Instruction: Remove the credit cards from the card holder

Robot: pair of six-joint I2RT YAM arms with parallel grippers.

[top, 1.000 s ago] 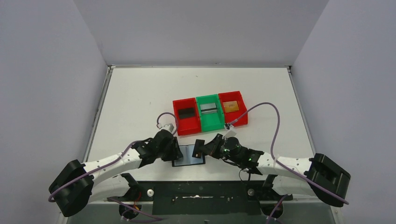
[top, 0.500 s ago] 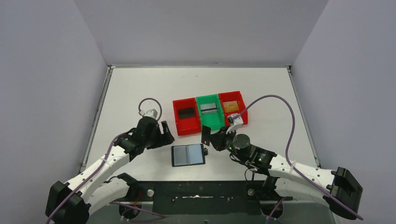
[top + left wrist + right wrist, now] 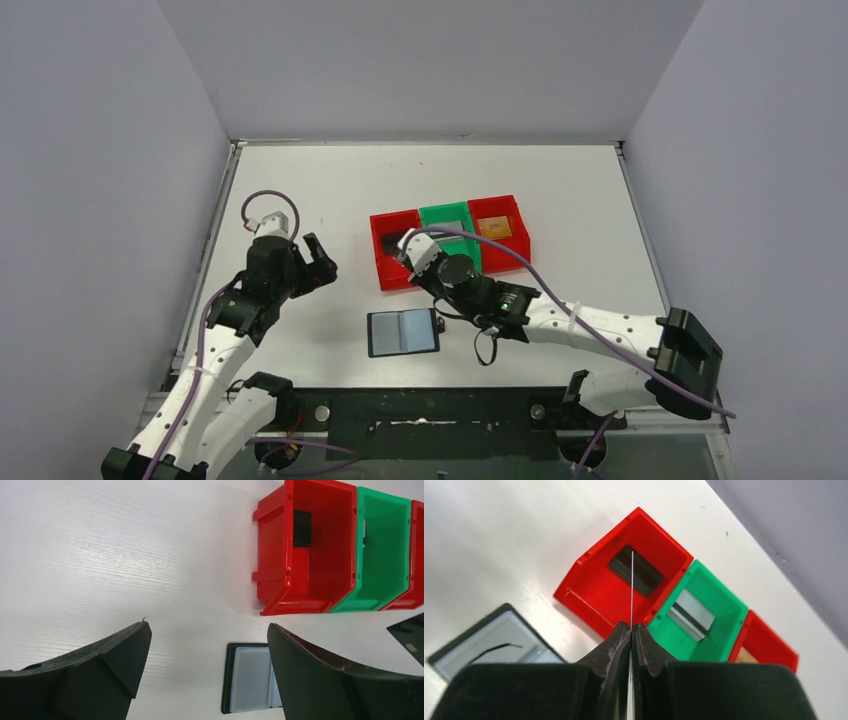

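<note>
Two fingers of your right gripper (image 3: 630,626) pinch a credit card (image 3: 632,582) edge-on, red bin (image 3: 591,587) just beyond the tips; your left gripper (image 3: 209,630) gapes wide, empty, open card holder (image 3: 248,677) seen between its fingers.

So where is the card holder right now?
In the top view, the card holder lies open and flat at centre front, just nearer the camera than the left red bin.

No legible text or labels anywhere.
</note>
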